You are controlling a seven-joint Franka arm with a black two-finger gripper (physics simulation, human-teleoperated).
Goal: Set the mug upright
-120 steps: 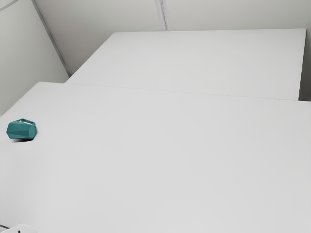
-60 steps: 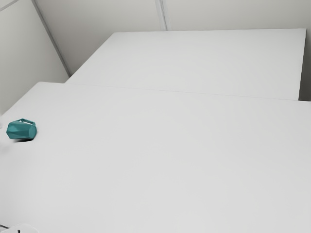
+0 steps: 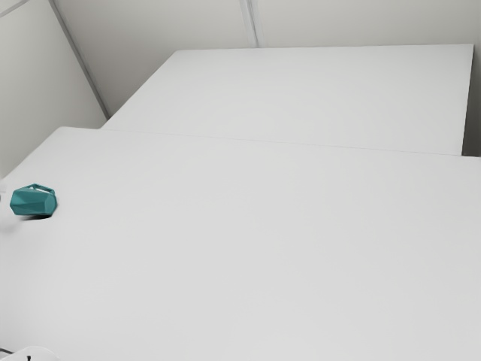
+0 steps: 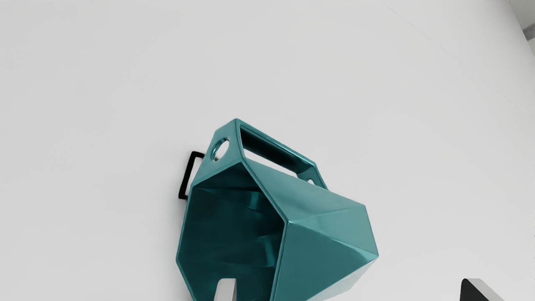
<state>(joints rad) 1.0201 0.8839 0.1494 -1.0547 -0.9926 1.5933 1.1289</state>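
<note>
Teal mug [image 3: 31, 201] lay on its side on the white table [image 3: 248, 248], toward the exterior view's left; not upright. Closed base faced the exterior view's right, handle [image 4: 278, 144] up and toward the far side, dark shadow below the body. Gripper [image 4: 349, 289] was released, nothing grasped: fingers spread wide, one tip in front of the mug's open mouth in the wrist view, the other out past the base end, seen against bare tabletop. Could not tell if the first tip touched the mug. Black angular loop [image 4: 182, 184] by the handle on the mouth side, looked like a shadow. Pale sliver [image 3: 2, 185] at the exterior view's left edge, near the mug, part unclear. Rounded white piece [image 3: 41, 355] with a small dark mark, near left corner. Another white surface [image 3: 301, 94] on the far side, pale wall [image 3: 173, 26] behind.
</note>
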